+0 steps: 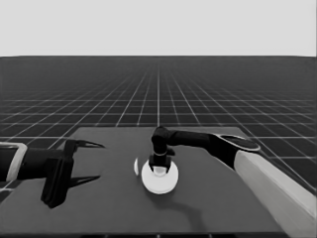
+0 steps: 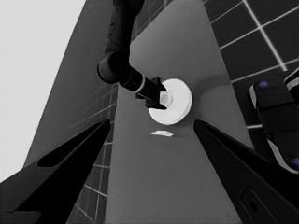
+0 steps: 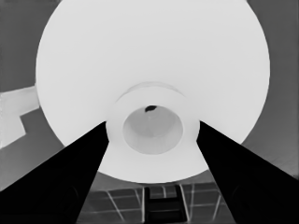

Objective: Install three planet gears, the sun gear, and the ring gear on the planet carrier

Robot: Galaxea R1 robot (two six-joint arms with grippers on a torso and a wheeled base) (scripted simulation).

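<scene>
The larger round part (image 1: 159, 181), thick, white and stepped, lies at the table's middle. It also shows in the left wrist view (image 2: 177, 105) and fills the right wrist view (image 3: 154, 60). My right gripper (image 1: 159, 166) comes down on it from above, and in its own view the right gripper (image 3: 152, 125) has both fingers against the raised centre hub, shut on it. The smaller round part and the small gears are hidden. My left gripper (image 1: 96, 162) waits open over the table's left end, holding nothing.
A thin white piece (image 1: 135, 166) lies just left of the larger round part, apart from it (image 2: 162, 134). Dark machinery with blue lights (image 2: 275, 107) stands past the table's edge. The right arm's pale grey part (image 1: 277, 188) crosses the lower right corner.
</scene>
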